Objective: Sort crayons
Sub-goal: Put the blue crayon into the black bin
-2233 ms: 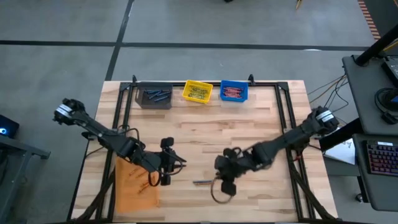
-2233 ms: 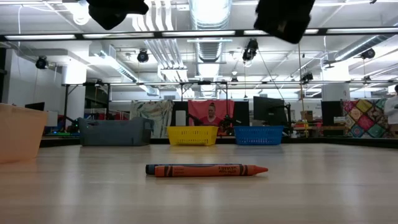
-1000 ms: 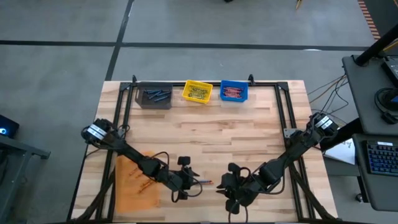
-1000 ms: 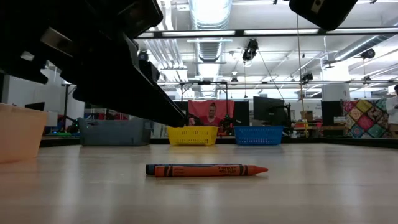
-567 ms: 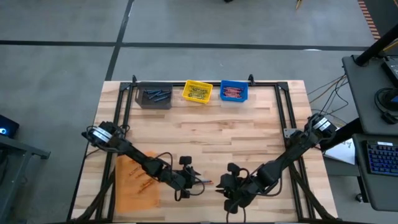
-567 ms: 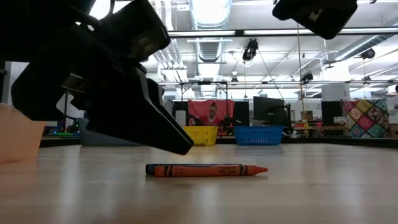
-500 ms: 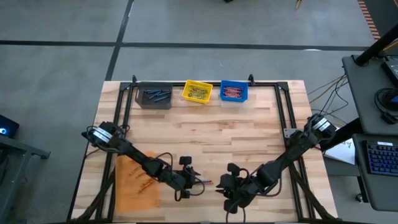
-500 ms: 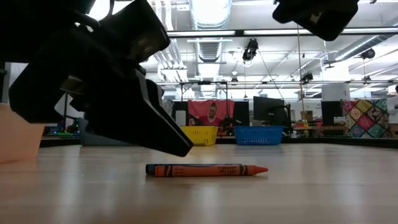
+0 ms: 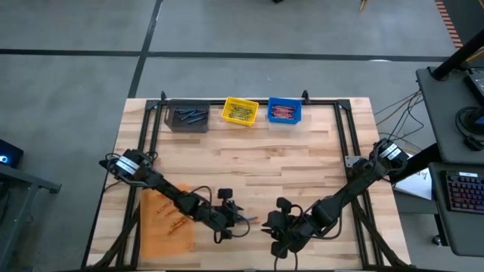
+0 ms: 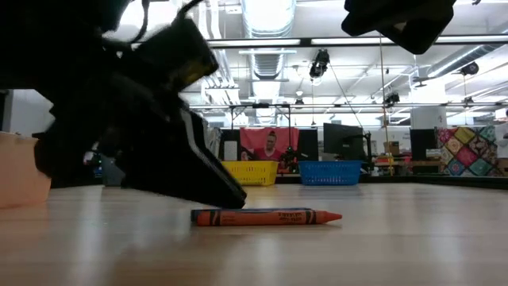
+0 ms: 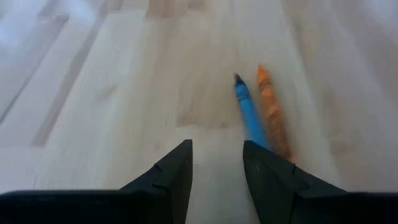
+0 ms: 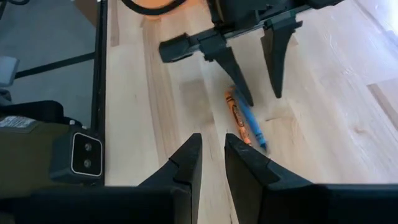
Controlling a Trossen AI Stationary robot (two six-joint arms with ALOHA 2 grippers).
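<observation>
Orange crayon [image 11: 272, 112] and blue crayon [image 11: 249, 113] on pale wood table [image 9: 302, 162]. Bins: grey [image 9: 188, 119], yellow [image 9: 240, 112], blue [image 9: 284, 111], orange [image 9: 165, 227] (translucent tint). Both arms dark.

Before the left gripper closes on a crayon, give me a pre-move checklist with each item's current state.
1. Left gripper open: ok, a gap shows between its fingers.
2. Nothing held by the left gripper: ok.
3. Single crayon isolated: not ok; the blue crayon and orange crayon lie side by side.
4. Fingers straddle a crayon: not ok; both lie ahead and off to one side.
5. Right gripper clear: ok, empty and short of the pair.
6. Bins in place: ok, three at the far edge, the orange one at the near left.
</observation>
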